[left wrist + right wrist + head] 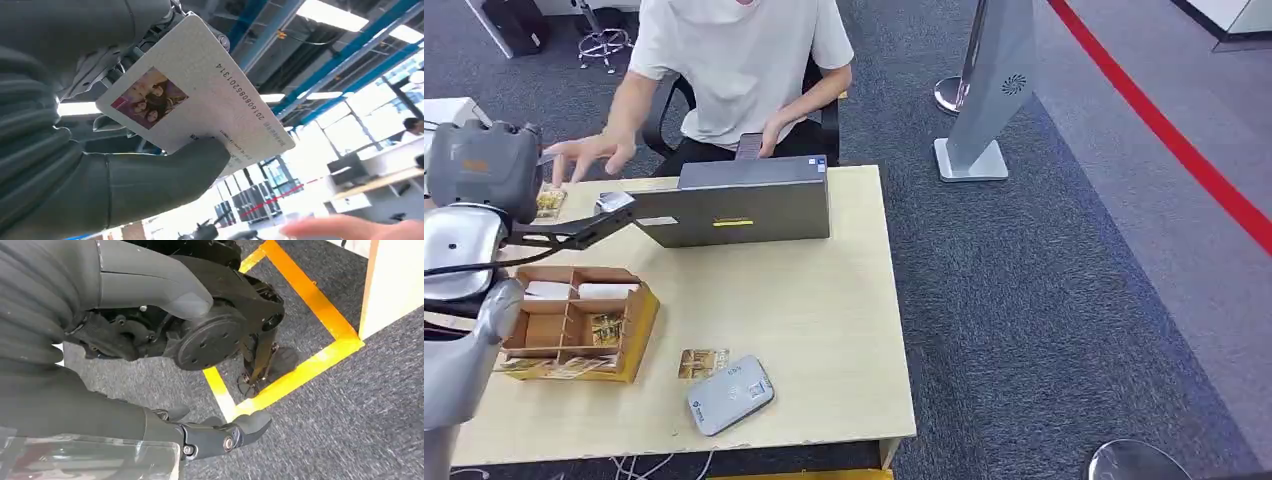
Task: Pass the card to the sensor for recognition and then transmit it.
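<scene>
At the table's far left, the left hand [574, 232] reaches out over the wooden table [824, 330], pinching the card [200, 95] between its thumb [165, 170] and darker fingers; the card (photo and a printed number facing the wrist camera) juts past the fingertips toward a person's hand [589, 152]. Just to the right sits the grey laptop [739, 200]. Nearer lie the cardboard organizer [574, 320] and the sensor [729, 393]. The right hand [220, 435] hangs over carpet, fingers loosely curled, holding nothing.
</scene>
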`<state>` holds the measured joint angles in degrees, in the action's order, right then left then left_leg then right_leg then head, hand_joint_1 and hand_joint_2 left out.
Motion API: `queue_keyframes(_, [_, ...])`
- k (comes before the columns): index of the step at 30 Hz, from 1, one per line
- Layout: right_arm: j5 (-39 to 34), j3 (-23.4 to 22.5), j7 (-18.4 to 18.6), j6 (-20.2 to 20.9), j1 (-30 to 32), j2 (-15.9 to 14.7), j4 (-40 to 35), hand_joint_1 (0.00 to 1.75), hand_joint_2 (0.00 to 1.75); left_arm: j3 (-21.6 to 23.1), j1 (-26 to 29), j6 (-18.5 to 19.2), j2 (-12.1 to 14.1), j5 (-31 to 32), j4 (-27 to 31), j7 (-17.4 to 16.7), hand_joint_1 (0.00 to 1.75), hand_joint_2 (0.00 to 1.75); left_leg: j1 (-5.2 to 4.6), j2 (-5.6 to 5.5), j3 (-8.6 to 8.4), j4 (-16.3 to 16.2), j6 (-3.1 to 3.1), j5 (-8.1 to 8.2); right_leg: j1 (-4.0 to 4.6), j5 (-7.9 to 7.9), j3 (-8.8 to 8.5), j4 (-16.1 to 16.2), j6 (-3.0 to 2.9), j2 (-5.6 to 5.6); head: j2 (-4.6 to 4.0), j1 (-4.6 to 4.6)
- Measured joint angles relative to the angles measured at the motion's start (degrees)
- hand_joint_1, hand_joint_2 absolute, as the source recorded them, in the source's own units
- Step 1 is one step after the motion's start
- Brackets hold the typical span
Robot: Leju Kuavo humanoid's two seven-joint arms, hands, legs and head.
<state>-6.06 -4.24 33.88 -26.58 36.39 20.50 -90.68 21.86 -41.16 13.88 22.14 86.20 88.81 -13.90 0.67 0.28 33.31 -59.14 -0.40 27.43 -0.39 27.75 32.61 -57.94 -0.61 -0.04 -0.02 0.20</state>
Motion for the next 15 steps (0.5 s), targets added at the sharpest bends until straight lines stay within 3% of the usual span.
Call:
queue_keyframes(10, [-1.4,-0.2,0.0,-1.4,-1.1,0.0,2.3,0.0,1.75,0.1,-2.4,0.0,1.4,0.0,-2.5,-0.3,1.75,1.75,0.0,-0.01,0.01,0.0,0.0,0.0,0.0,0.0,0.0,0.0,0.0,-0.01,0.0,0.02])
queue_keyframes(11, [-1.8,-0.2,0.1,-1.7,-1.1,0.0,2.3,0.0,1.75,0.1,-2.4,0.0,1.6,0.0,-2.6,-0.3,0.0,1.75,0.0,0.0,0.0,0.0,0.0,0.0,0.0,0.0,0.0,0.0,0.0,0.0,0.0,0.02])
queue_keyframes(15, [-2.1,-0.5,0.7,-2.5,-1.0,0.0,2.3,0.0,1.75,0.1,-2.2,0.1,2.1,0.0,-2.8,-0.2,0.0,1.75,0.0,0.0,0.01,0.0,0.0,0.0,0.0,0.0,0.0,0.0,0.0,-0.01,0.0,0.0])
